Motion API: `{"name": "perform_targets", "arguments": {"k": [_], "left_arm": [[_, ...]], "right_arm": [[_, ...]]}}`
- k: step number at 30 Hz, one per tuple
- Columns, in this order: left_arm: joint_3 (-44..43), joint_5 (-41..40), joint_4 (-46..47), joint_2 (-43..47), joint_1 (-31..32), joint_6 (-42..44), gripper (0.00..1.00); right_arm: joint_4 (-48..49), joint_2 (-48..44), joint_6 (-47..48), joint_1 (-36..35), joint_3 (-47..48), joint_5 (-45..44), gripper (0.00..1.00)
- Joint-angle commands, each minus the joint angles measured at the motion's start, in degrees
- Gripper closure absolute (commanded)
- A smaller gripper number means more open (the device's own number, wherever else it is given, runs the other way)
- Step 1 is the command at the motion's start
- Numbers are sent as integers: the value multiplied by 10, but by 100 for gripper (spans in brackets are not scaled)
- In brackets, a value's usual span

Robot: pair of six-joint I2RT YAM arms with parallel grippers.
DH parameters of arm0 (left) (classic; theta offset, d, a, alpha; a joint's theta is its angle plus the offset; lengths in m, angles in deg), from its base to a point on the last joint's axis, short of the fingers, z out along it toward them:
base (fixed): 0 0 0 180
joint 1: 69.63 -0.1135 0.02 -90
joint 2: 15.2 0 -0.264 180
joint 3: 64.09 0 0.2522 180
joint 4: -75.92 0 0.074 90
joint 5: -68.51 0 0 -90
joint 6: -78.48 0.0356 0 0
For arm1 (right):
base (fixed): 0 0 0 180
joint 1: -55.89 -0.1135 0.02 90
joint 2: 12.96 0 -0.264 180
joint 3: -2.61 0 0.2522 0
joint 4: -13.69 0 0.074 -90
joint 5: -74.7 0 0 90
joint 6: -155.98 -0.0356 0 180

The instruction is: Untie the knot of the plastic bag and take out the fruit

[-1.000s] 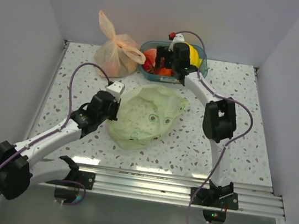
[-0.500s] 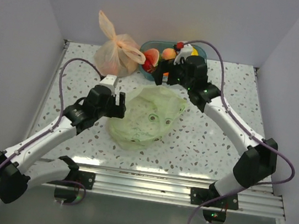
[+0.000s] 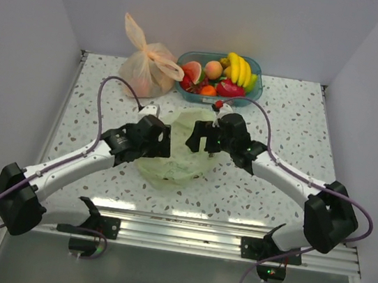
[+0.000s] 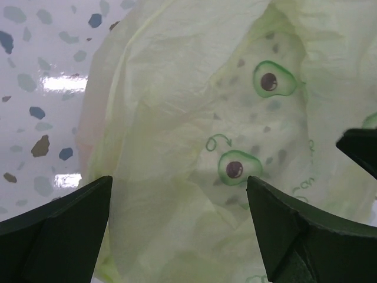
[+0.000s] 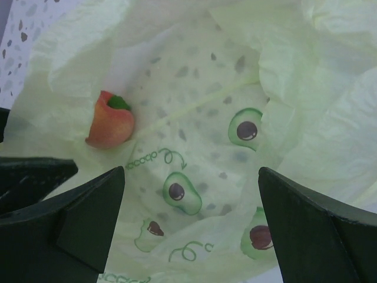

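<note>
The pale green plastic bag [image 3: 169, 170] with avocado prints lies slack at mid-table, and its knot does not show in any view. My left gripper [image 3: 163, 142] hovers open over the bag's left side, with only crinkled film [image 4: 177, 118] between its fingers. My right gripper [image 3: 197, 138] hovers open over the bag's right side, facing the left one. In the right wrist view a small pink-orange fruit [image 5: 110, 122] with a green leaf lies on the bag's film [image 5: 212, 88], beyond the left finger [image 5: 88, 206]. Neither gripper holds anything.
A blue basket [image 3: 253, 86] at the back holds bananas [image 3: 239, 68], a peach [image 3: 213, 69] and other fruit. A tied peach-orange bag [image 3: 147, 65] stands left of it. White walls enclose the table on three sides, and a metal rail [image 3: 219, 227] runs along the near edge.
My left gripper opened and moved right over the green bag. My right arm pulled back from the basket and came down over the bag, uncovering the basket's fruit.
</note>
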Motion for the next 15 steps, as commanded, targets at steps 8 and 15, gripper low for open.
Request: {"name": "perform_targets", "arguments": {"k": [8, 15], "left_arm": [[64, -150, -12, -52, 0, -105, 10], [79, -151, 11, -45, -13, -64, 57]], "right_arm": [[150, 2, -76, -30, -116, 35, 2], [193, 52, -105, -31, -154, 59, 3]]}}
